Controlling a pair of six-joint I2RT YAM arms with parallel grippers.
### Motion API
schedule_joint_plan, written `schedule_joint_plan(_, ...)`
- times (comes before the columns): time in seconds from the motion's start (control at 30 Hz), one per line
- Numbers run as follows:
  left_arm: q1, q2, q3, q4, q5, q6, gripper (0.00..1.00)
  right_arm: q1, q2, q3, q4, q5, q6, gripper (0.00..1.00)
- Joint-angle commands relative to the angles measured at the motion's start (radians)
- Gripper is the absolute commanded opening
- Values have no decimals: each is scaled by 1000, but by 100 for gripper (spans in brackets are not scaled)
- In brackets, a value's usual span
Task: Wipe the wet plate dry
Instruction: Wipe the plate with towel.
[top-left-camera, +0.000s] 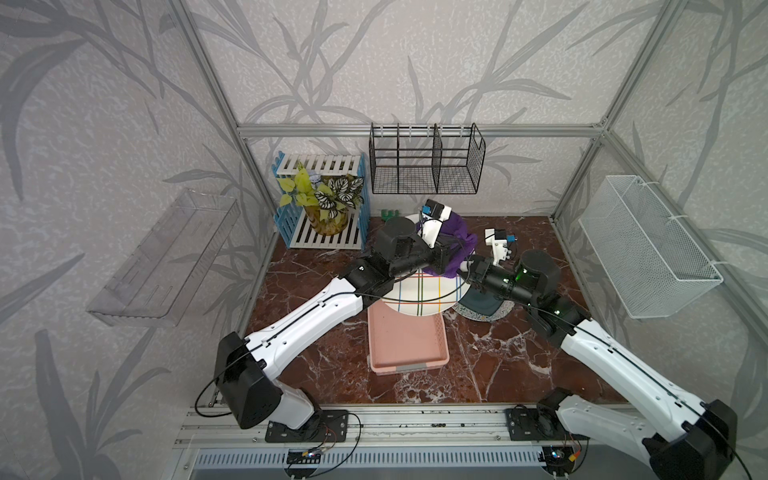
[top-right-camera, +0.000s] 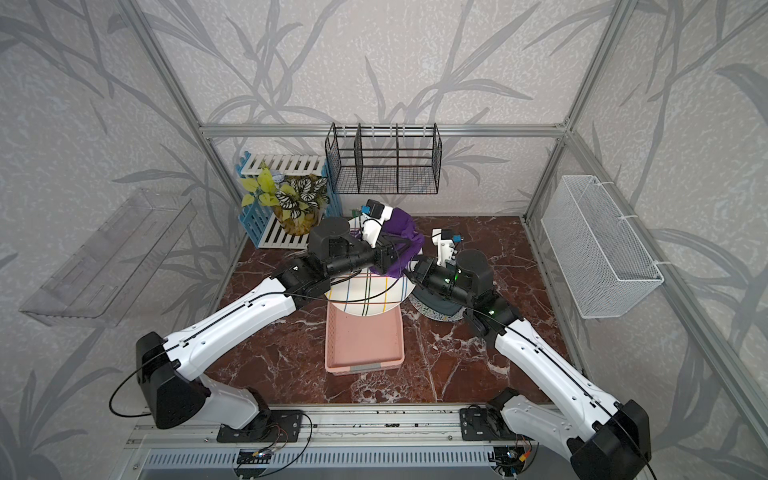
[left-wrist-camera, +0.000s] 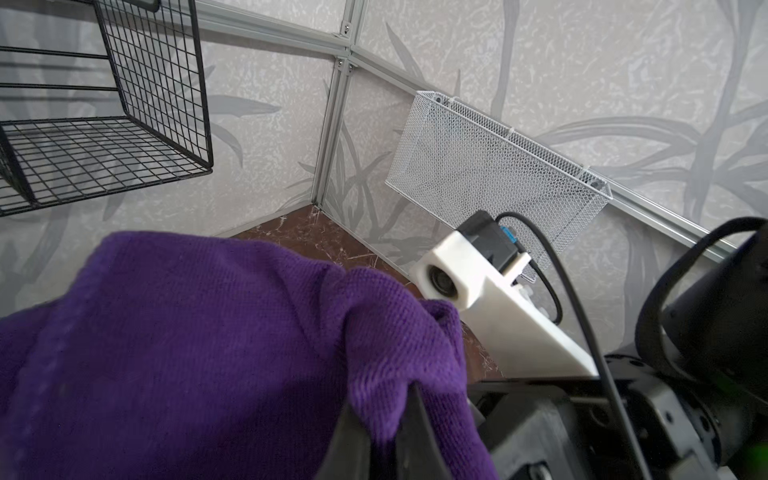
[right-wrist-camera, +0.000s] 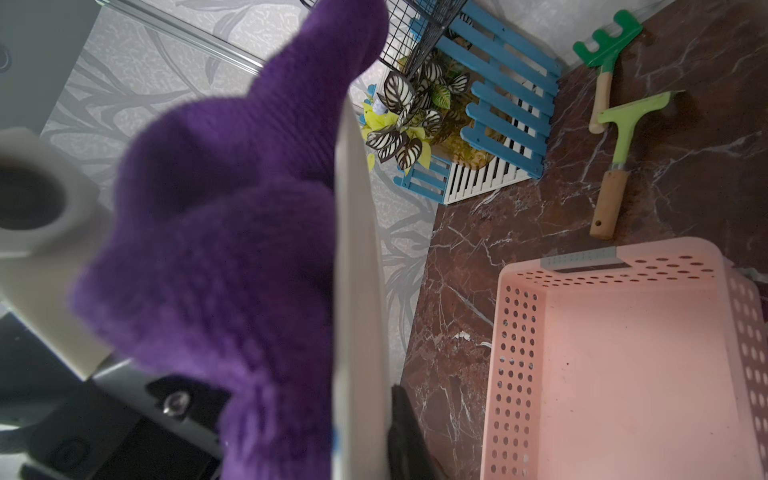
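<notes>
Progress looks to be mid-wipe, neither start nor finish. The right pincer (right-wrist-camera: 365, 424) is clamped narrow on the rim of the plate (top-left-camera: 419, 297). The plate is lifted and tilted, reaching away from that pincer's tips, with the pink basket (top-left-camera: 407, 345) below it. The left pincer (left-wrist-camera: 382, 411) is pinched tight on a fold of the purple cloth (top-left-camera: 453, 232). The rest of the cloth bunches out ahead of its tips and lies against the plate's far part, just beside the right pincer's grip. In the right wrist view the plate shows edge-on, with cloth pressed on one face and the other face bare. So both things are picked up and cloth meets plate. What I judge left is working the cloth over the striped area nearer the basket, uncovered in both top views, and likely the other face too. Whether any water remains cannot be told, since no drops or sheen are readable. A second, dark plate (top-left-camera: 484, 309) lies low behind the right pincer, apart from both.
</notes>
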Motion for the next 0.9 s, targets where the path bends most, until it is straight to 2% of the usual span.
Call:
schedule_joint_plan(0.0,94,-63,-155,-39,12,-106,0,-83,-93,56,286,-28,50,0)
schedule_joint_plan(0.1,217,-155,-242,52,68,-231,0,-143,-128,30,298,-41,93,0)
schedule_joint_plan(0.23,279,-216,-259,17,68,-237,0,-202,-169,-4,338,-52,149,0)
schedule_joint_plan(0.3,319,-242,-279,15,75,-288,0,-225,-187,-13,338,-42,169,0)
schedule_joint_plan(0.37,385,-278,-340,136,147,-429,0,-247,-203,-24,350,-30,194,0)
schedule_joint_plan(0.4,423,-298,-385,246,198,-526,0,-258,-208,-29,365,-30,209,0)
schedule_joint_plan(0.43,466,-315,-447,409,256,-676,0,-267,-212,-35,401,-29,232,0)
schedule_joint_plan(0.53,524,-318,-521,717,320,-966,0,-272,-204,-60,544,-26,297,0)
schedule_joint_plan(0.7,519,-270,-503,1043,327,-1281,0,-255,-133,-51,746,-68,377,0)
schedule_joint_plan(0.87,475,-212,-454,1268,261,-1488,0,-164,-90,-14,702,-67,304,0)
